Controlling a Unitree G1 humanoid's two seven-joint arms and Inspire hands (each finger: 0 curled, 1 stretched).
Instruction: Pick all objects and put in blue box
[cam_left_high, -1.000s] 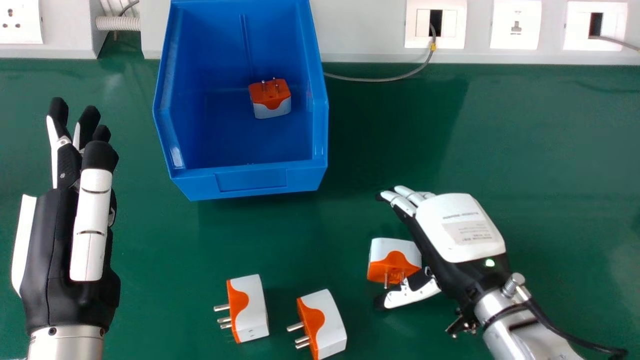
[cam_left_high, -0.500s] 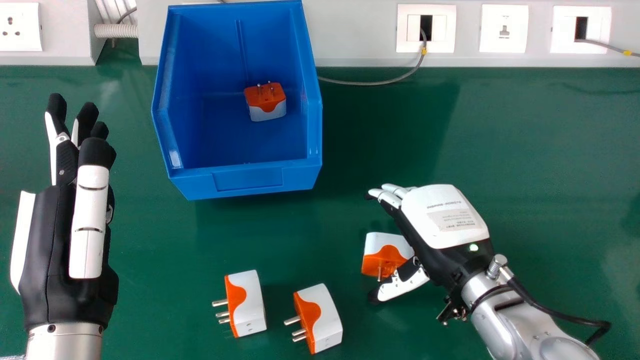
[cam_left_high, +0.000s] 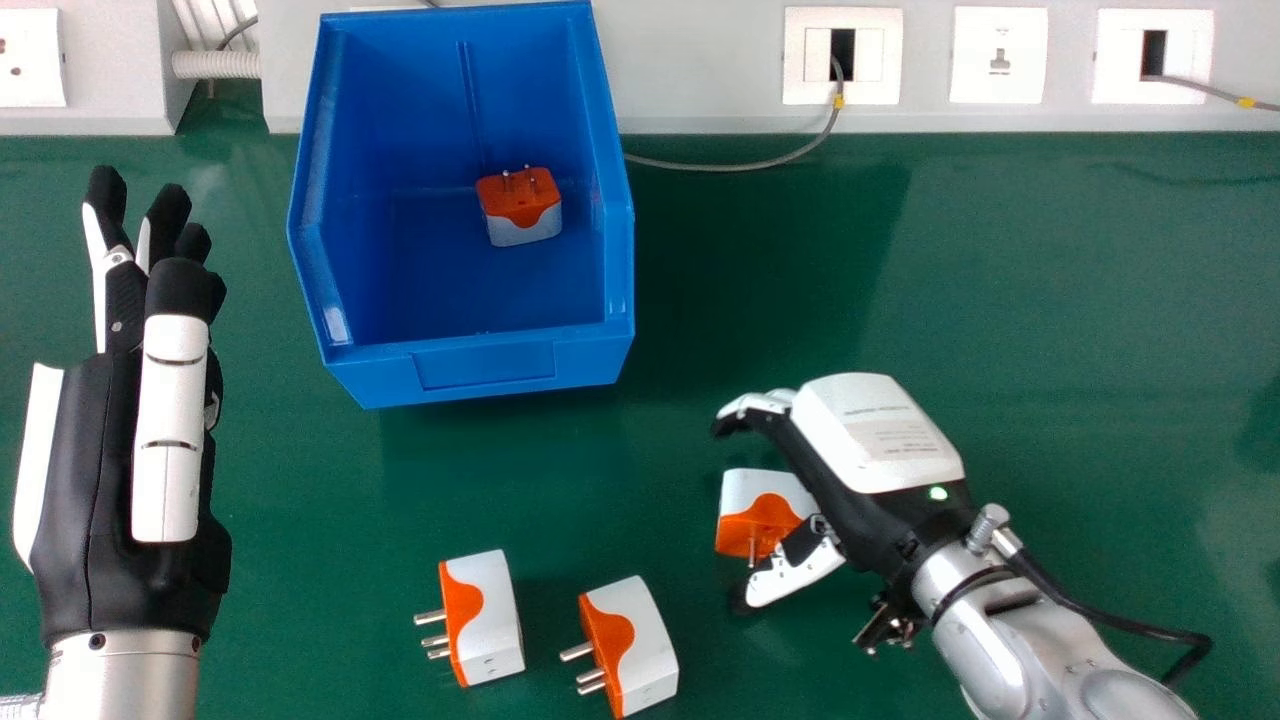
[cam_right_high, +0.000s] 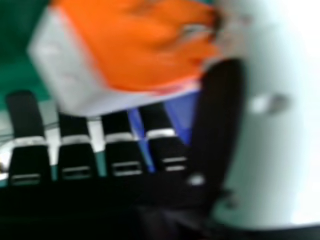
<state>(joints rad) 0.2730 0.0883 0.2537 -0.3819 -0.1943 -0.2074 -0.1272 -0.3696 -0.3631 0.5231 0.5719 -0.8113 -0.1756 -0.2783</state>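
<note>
While one plug adapter (cam_left_high: 520, 210) lies boxed, three are left to go

Nearest, lower centre of the frame: left adapter (cam_left_high: 490, 615) and right adapter (cam_left_high: 640, 640), slightly apart on the green table (cam_left_high: 1050, 300), pins towards frame left. No hand on either.

Just above, right of centre: third adapter (cam_left_high: 750, 492), between thumb and fingers of the right hand (cam_left_high: 835, 425). Fingers part-bent, loose, not clenched; no firm grip evident, contact cannot be told. Probably next for the box. Pale label (cam_left_high: 890, 440) on the back of this hand; small print, not transcribed.

Left side of the frame: left hand (cam_left_high: 90, 500), fingers extended, empty.

Farther, upper left of centre: blue box (cam_left_high: 490, 368), its adapter resting inside, pins up. Tally by what shows: one in, three out, so early work, about a quarter done.

Farthest, top right: socket plates (cam_left_high: 975, 60); middle one bears a small symbol, meaning unclear.
</note>
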